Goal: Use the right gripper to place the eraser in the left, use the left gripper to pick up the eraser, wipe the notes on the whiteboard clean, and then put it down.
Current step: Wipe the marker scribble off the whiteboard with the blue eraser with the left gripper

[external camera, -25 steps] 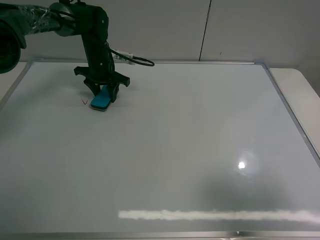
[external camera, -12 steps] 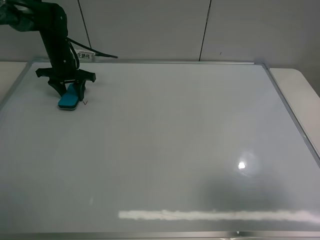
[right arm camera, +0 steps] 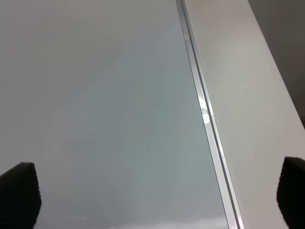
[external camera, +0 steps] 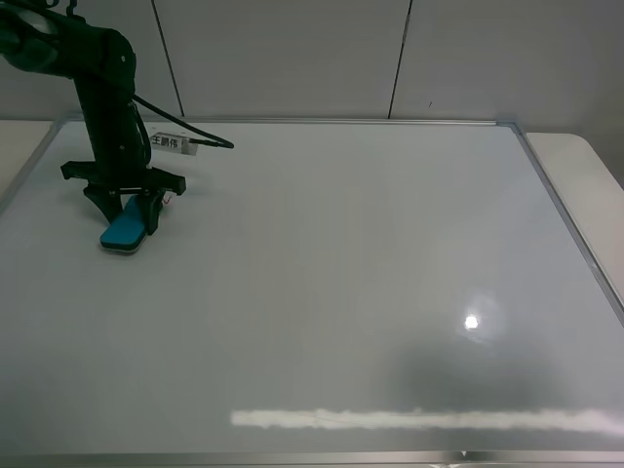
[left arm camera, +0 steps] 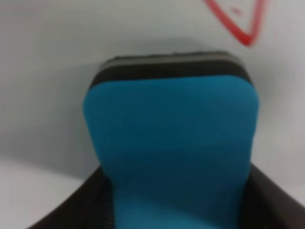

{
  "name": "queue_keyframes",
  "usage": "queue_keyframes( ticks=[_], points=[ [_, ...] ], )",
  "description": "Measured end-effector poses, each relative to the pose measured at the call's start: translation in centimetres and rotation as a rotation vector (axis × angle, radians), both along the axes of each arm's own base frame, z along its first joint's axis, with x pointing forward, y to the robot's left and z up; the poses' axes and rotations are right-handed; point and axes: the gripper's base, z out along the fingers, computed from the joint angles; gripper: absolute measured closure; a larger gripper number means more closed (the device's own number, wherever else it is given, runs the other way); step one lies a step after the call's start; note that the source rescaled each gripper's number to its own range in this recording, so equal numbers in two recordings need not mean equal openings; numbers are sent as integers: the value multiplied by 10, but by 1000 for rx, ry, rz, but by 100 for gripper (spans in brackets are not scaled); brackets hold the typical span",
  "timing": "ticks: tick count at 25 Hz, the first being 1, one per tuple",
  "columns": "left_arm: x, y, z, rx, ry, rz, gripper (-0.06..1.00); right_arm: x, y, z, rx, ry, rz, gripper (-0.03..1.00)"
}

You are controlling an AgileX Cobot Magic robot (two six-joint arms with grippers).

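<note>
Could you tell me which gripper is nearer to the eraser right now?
Left. The left gripper is shut on the eraser; the right gripper hangs open by the whiteboard's right edge.

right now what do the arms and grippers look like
The left arm is black and jointed, with a black cable and a white label. The left gripper is a black two-fingered claw. Of the right gripper only black fingertips show.

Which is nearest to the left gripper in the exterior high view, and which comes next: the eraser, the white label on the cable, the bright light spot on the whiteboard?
From the left gripper:
1. The eraser, clamped between its fingers, on the whiteboard.
2. The white label, just behind the gripper, near the board's far edge.
3. The bright light spot, far across on the right side.
</note>
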Motion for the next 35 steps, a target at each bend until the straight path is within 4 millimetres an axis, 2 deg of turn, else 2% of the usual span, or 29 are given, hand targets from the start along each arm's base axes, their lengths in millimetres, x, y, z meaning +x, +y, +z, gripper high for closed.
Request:
queue_keyframes(
  ticks=[3,10,17,22,29,32,35],
  points=[
    [-1,-6,0,1,2,-16,92,0,0,0,0,0,0,-3],
    [3,-7,1,3,15,-16,92,0,0,0,0,0,0,-3],
    [44,-16,2,-30,-72,-25,92,0,0,0,0,0,0,-3],
    [57,-18,3,-37,-112,-29,92,0,0,0,0,0,0,-3],
    [56,-18,2,-36,-110,-31,92,0,0,0,0,0,0,-3],
    [43,-18,3,-61,-77,-17,92,0,0,0,0,0,0,-3],
    [19,-20,-1,-102,12,14,92,0,0,0,0,0,0,-3]
  ],
)
